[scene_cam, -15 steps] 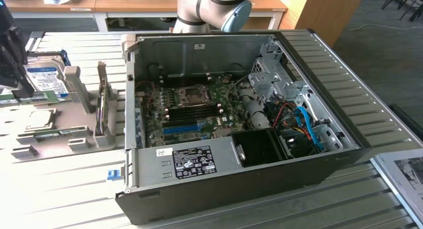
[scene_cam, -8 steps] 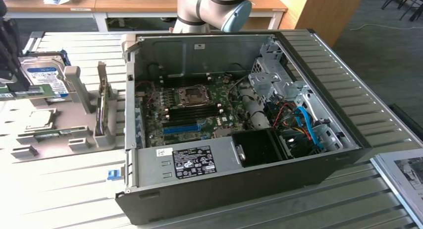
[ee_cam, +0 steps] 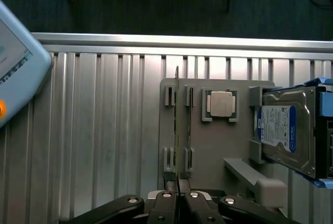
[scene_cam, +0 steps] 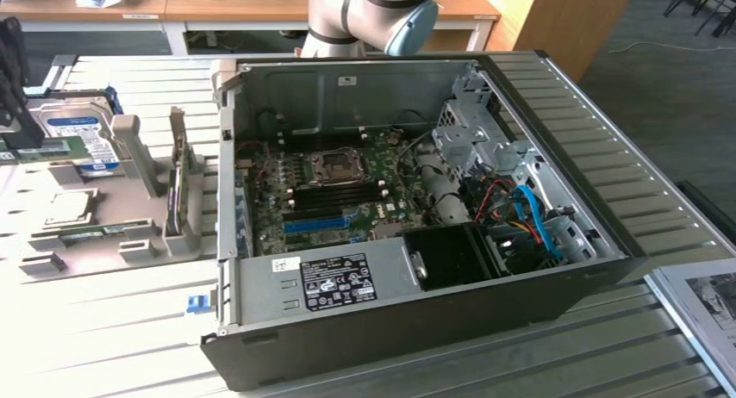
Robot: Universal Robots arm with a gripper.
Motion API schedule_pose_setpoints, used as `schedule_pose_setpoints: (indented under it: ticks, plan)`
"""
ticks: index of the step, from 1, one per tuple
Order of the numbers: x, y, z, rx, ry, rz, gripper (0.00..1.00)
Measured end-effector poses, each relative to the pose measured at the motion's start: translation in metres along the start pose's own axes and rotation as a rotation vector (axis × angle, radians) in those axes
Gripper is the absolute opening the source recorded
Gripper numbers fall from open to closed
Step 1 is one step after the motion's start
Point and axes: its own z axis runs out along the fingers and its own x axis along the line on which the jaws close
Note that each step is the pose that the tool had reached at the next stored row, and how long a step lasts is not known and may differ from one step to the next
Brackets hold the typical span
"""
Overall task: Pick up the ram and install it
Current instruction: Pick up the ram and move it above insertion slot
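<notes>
The table (ee_cam: pixel 104 130) is ribbed bare metal with a dull, brushed sheen. The tray (ee_cam: pixel 218 151) on it is smooth, matt grey plastic. The ram (ee_cam: pixel 177 125) is green circuit board. The drive (ee_cam: pixel 286 130) has a shiny metal shell and a glossy blue-white label. The gripper (ee_cam: pixel 178 195) is glossy black with bright metal bolts. The case (scene_cam: pixel 402 338) is matt black outside and bare grey sheet metal inside. The desks (scene_cam: pixel 230 3) look wooden.

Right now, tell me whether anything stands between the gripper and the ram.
Nothing visible does. The ram is held in the gripper's fingers, lifted out of the gray holder. The processor and the hard drive sit off to one side.
</notes>
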Motion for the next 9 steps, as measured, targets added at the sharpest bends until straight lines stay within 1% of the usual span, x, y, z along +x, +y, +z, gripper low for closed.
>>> schedule_pose_setpoints:
  ticks: [9]
  plan:
    - [0.0, 0.0006, -0.0142, 0.0001, -0.0001, 0.0, 0.11]
